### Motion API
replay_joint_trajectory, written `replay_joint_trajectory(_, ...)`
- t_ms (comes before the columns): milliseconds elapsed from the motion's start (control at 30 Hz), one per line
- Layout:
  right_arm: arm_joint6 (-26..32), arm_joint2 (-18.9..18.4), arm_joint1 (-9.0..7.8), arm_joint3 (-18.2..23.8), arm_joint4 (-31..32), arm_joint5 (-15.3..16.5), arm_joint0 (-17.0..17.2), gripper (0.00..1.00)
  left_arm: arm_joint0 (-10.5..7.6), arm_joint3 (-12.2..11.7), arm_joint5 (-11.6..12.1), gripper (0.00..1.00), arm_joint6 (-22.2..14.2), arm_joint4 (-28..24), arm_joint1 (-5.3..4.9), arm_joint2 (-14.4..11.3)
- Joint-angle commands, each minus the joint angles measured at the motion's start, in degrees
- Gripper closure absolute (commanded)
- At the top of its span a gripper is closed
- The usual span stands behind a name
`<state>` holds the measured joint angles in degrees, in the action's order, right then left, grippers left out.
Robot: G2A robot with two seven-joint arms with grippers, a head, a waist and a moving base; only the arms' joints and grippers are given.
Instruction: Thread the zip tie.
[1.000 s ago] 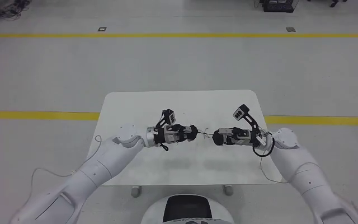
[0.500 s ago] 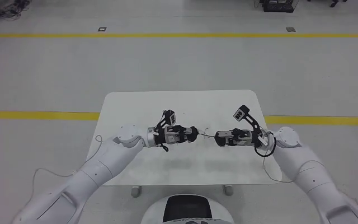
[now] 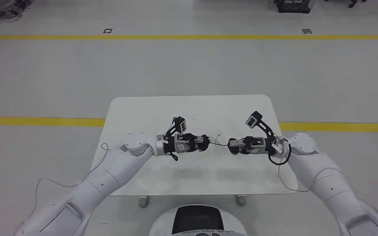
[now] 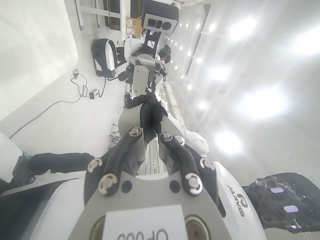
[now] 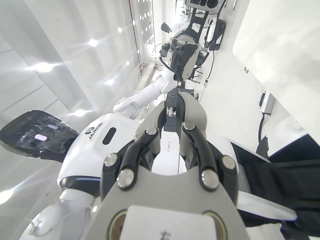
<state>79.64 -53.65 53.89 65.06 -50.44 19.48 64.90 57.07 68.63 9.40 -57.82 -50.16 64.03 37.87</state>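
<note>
- Both arms are up over the white table with rounded corners (image 3: 147,112). They point at each other, roughly above its middle.
- The thin black plastic zip tie (image 3: 217,142) isn't lying on the table. It's strung across the small gap between the two grippers, and from the top view it has a slight bow in it.
- The left gripper (image 3: 205,142) is the one with the dark fingers, and its jaws are pinched right together. In the left wrist view the left gripper (image 4: 150,101) has its tips meeting on something thin and black, which looks like its end of the zip tie. It's dark on dark though, so I can't make out the exact grip spot.
- The right gripper (image 3: 228,146) has light grey fingers with black ribbed pads. Its jaws are squeezed in too, with the tips still closing on the other end. In the right wrist view the zip tie (image 5: 178,87) runs straight out from the right gripper (image 5: 178,97) toward the other arm.
- The two grippers sit nose to nose, very near each other. As far as I can tell they aren't touching, and only the zip tie bridges them.
- A yellow floor stripe (image 3: 53,121) passes behind the table.
</note>
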Motion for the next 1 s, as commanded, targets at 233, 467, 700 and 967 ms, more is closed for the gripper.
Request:
replay_joint_trajectory(233, 0.0, 0.67, -0.09, -0.02, 0.1, 0.0, -0.46, 0.91, 0.38, -0.26, -0.15, 1.0, -0.01, 0.23, 0.28, 0.68)
replay_joint_trajectory(467, 0.0, 0.71, -0.21, 0.49, 0.53, 0.0, -0.41, 0.88, 0.68, -0.3, -0.34, 1.0, 0.03, 0.47, 0.47, 1.21)
replay_joint_trajectory(700, 0.0, 0.62, -0.31, 0.87, 1.04, 0.0, -0.28, 0.93, 0.95, -0.35, -0.54, 1.0, -0.17, 0.74, 0.65, 1.7)
replay_joint_trajectory(967, 0.0, 0.5, -0.26, 0.74, 1.31, 0.0, -0.27, 1.0, 1.18, -0.5, -0.67, 1.0, -0.49, 1.0, 0.84, 2.2)
